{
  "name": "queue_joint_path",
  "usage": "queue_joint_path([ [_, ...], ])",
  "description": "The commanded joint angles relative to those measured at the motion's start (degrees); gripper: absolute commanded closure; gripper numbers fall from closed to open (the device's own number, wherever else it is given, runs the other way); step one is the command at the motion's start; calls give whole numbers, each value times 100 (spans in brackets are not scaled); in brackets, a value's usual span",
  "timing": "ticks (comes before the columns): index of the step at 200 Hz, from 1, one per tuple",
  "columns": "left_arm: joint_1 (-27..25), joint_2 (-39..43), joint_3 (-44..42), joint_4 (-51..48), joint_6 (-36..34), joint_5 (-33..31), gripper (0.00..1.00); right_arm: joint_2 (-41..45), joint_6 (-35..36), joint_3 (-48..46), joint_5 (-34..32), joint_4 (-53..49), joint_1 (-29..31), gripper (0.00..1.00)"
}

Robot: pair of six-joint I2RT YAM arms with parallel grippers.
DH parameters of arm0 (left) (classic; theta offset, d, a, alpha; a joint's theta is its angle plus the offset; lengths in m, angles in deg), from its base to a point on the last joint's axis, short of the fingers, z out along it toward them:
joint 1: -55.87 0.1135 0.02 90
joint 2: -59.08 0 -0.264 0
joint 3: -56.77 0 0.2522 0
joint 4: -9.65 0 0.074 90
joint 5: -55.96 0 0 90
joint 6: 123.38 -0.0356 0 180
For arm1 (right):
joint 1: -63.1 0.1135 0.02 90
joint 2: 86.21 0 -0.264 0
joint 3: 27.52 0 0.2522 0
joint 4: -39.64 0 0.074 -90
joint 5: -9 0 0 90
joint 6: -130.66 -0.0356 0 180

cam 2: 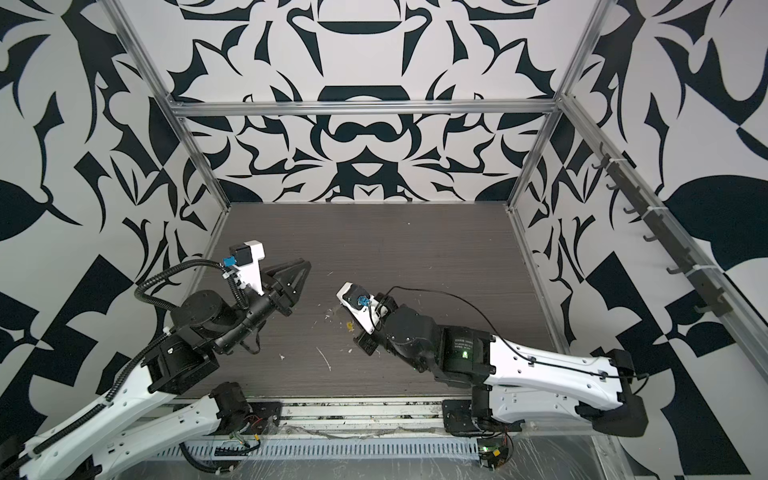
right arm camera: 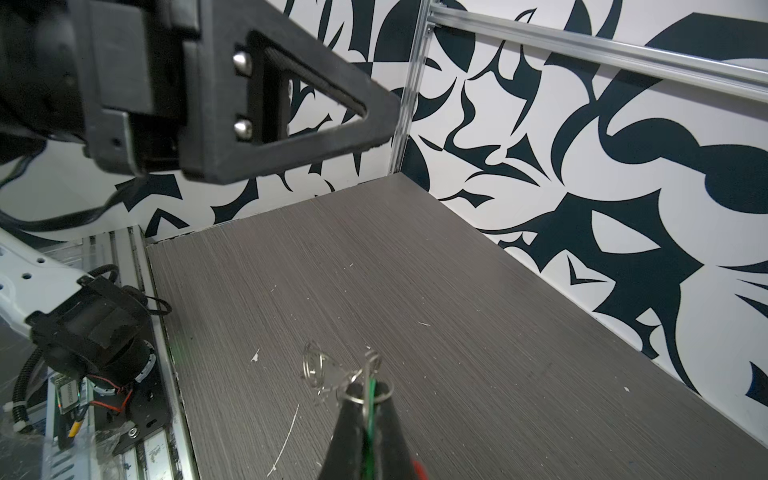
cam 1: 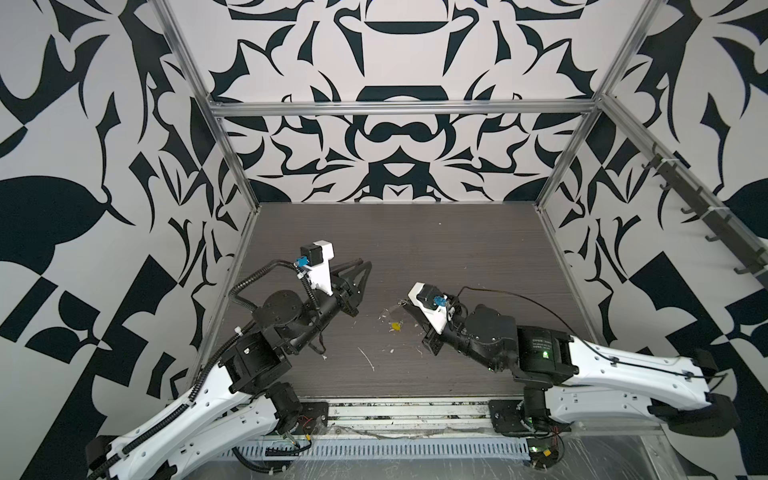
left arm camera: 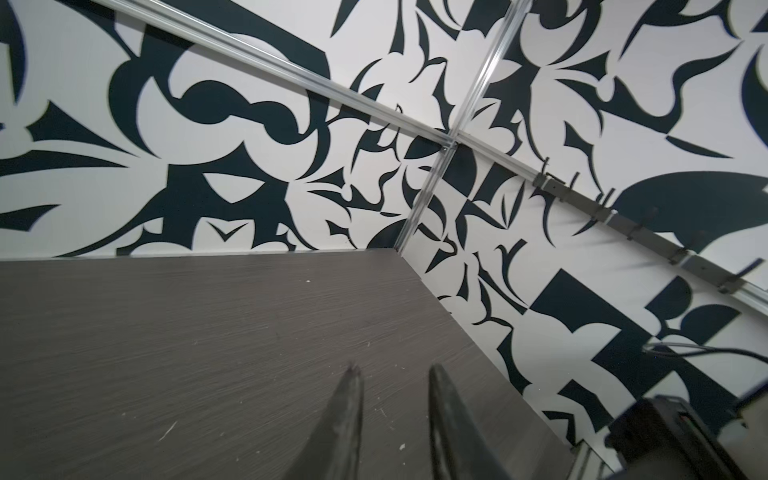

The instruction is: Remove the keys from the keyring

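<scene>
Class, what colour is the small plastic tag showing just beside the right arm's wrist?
Yellow. The tag shows best in a top view.

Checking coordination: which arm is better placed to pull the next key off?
Left. Right gripper is shut on the keyring; left gripper is open, empty and raised nearby, likely free to pull.

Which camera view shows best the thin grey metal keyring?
The right wrist view: the thin grey metal keyring is close, pinched in the right tool. Both top views show only a faint arc beside that arm; the left wrist view shows none.
</scene>
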Motion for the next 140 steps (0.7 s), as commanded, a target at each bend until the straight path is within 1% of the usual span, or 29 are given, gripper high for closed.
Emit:
queue_joint_path([
  [1, 8, 15, -131, 171, -431, 860, 59, 147, 36, 185, -31, 208, 22, 100],
  [16, 8, 7, -245, 250, -535, 1237, 53, 136, 41, 209, -166, 170, 22, 100],
  [31, 8, -13, -329, 239, -629, 1362, 50, 120, -20, 195, -243, 241, 23, 100],
  [54, 8, -23, -413, 207, -678, 1500, 48, 98, -58, 197, -359, 340, 27, 100],
  [83, 8, 80, -527, 251, -737, 1997, 47, 107, -155, 187, -568, 437, 22, 100],
  [110, 10, 112, -609, 207, -761, 1943, 46, 50, -205, 174, -577, 513, 29, 100],
  [140, 12, 50, -602, 242, -770, 2348, 46, 21, -268, 185, -738, 556, 22, 100],
])
